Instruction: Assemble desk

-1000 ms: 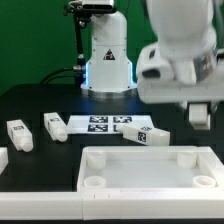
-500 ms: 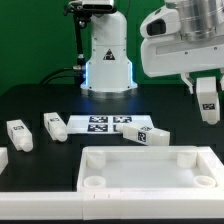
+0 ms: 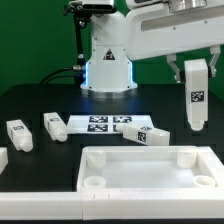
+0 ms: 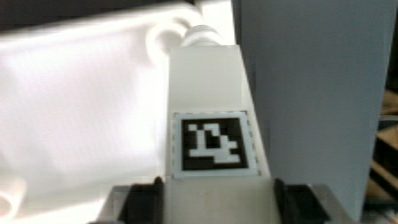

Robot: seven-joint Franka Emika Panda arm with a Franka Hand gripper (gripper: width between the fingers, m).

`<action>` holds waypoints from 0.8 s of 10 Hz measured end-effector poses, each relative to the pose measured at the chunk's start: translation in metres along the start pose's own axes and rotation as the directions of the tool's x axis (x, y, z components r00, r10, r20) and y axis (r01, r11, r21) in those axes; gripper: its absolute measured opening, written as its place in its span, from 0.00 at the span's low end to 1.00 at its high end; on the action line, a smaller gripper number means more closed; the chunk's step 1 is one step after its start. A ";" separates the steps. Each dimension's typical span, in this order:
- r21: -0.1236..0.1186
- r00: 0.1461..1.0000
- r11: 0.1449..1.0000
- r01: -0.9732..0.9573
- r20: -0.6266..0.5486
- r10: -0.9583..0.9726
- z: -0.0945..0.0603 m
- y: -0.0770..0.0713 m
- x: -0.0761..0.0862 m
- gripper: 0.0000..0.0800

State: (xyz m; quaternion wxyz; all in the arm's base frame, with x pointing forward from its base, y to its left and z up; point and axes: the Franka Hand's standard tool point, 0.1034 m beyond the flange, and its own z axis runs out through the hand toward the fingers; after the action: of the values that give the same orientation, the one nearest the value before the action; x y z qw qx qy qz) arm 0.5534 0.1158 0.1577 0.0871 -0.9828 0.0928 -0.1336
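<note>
The arm has lifted, and the leg [image 3: 197, 100] has risen with it. It hangs upright, its top pinched between the fingers [image 4: 139, 204] of the gripper [image 3: 197, 68], clear above the desk panel [image 3: 140, 153] near its far corner on the exterior view's right.

1 arm in view. Base [image 3: 107, 52] stands upright at the rear of the scene, left of centre in the exterior view. The upper links [image 3: 165, 35], in white casing, run across the top of that view towards its right, with the wrist end pointing down. Gripper [image 3: 195, 68] sits high at the exterior view's right, fingers directed downward. The 2 fingers [image 4: 139, 203] are closed against opposite sides of 1 desk leg [image 3: 196, 100], gripping its upper end. The leg hangs upright below the jaws, its tag [image 3: 197, 98] facing the exterior camera. The wrist view shows the leg centred between both fingers.
</note>
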 end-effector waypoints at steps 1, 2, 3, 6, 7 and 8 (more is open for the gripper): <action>-0.002 1.000 1.000 0.004 -0.016 -0.004 0.002 0.001 -0.004 0.36; -0.001 1.000 1.000 0.005 -0.024 -0.005 0.002 0.001 -0.003 0.36; -0.003 1.000 1.000 0.008 -0.023 -0.008 0.002 0.002 -0.003 0.36; -0.039 0.973 0.976 0.214 -0.082 -0.217 -0.005 0.005 0.046 0.36; -0.031 0.980 0.982 0.184 -0.065 -0.186 -0.007 0.005 0.050 0.36; -0.031 0.980 0.982 0.187 -0.066 -0.189 -0.006 0.005 0.049 0.36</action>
State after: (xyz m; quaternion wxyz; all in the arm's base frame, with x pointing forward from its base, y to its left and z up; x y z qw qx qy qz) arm 0.5973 0.1004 0.1744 0.0588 -0.9831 0.0041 -0.1736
